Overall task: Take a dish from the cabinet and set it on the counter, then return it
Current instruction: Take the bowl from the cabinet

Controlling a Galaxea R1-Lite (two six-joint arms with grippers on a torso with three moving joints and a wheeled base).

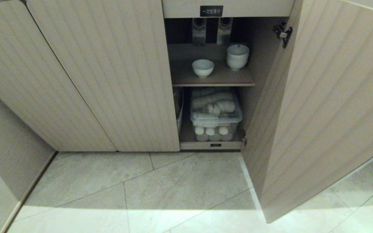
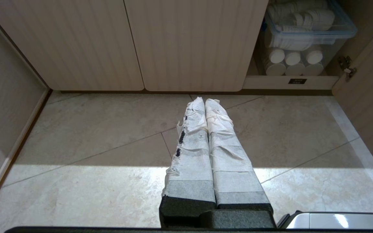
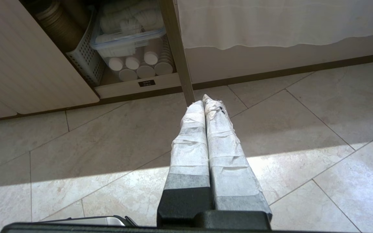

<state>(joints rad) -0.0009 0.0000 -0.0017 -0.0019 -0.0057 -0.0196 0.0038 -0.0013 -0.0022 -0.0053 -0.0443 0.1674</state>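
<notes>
The dish (image 1: 203, 67), a small white bowl, stands alone on the brown shelf (image 1: 212, 79) of the cabinet (image 1: 108, 81), whose right door (image 1: 319, 106) hangs open. A stack of like white bowls (image 1: 237, 57) stands just right of it. Neither arm shows in the head view. My left gripper (image 2: 204, 101) is shut and empty, held low over the floor tiles before the closed doors. My right gripper (image 3: 203, 99) is also shut and empty, near the foot of the open door's edge (image 3: 180, 64). The counter is out of view.
Below the shelf sits a clear lidded box (image 1: 215, 113) of white cups above more cup stacks (image 1: 213, 133). A perforated basket (image 3: 86, 61) with brown cups stands left of it. A wall (image 1: 2, 155) closes in the left side. Pale floor tiles (image 1: 173, 194) lie before the cabinet.
</notes>
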